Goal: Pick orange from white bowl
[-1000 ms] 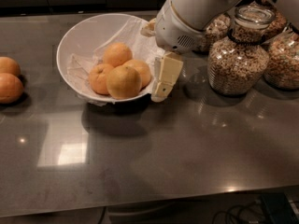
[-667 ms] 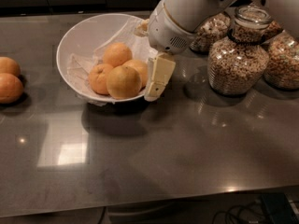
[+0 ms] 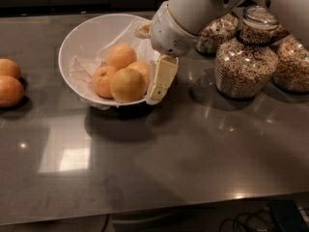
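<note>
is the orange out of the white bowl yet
No, the orange rests inside the white bowl, and the gripper is at the bowl's right rim, right beside it.

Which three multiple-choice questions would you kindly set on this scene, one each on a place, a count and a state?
1. Where is the pincer?
A) at the right rim of the white bowl
B) lying flat on the table
C) out of view

2. How many loose oranges lie on the table left of the bowl?
A) none
B) two
C) five

3. What is the state of the pale orange?
A) lifted in the air
B) lying in the bowl among other fruit
C) cut in halves

Answers:
1 A: the pincer hangs beside the bowl's right rim.
2 B: a pair sits at the left edge.
3 B: it rests at the front of the pile.
</note>
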Motion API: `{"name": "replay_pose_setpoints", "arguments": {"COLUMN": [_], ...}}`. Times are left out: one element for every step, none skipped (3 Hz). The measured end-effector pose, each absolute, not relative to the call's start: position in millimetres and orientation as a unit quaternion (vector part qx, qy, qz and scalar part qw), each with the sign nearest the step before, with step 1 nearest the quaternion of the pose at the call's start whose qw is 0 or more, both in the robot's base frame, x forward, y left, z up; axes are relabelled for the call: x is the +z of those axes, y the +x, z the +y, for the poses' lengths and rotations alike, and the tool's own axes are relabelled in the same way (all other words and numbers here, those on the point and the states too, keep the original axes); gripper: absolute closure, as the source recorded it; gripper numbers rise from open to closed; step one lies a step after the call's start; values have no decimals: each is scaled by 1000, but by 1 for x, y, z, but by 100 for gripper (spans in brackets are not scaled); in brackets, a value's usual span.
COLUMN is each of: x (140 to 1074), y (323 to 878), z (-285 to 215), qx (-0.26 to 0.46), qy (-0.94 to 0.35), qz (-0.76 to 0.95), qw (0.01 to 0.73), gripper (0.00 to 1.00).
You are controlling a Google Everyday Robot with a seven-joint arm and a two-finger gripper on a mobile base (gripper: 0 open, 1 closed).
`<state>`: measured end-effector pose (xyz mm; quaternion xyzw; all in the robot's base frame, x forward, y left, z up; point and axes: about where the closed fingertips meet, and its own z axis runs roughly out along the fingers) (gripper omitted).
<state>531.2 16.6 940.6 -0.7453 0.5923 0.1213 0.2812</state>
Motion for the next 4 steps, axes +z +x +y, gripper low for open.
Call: {"name": "replay_pose_setpoints", "arguments": {"x": [937,937,937,938], "y": [533,533,533,532], "z": [30,30,32,35], "qx": [138,138,138,137], "qy": [-751,-752,-754,-756], "qz": [578,578,574,571], "qw": [287,287,288,288], "gripper": [0,0,5,9]}}
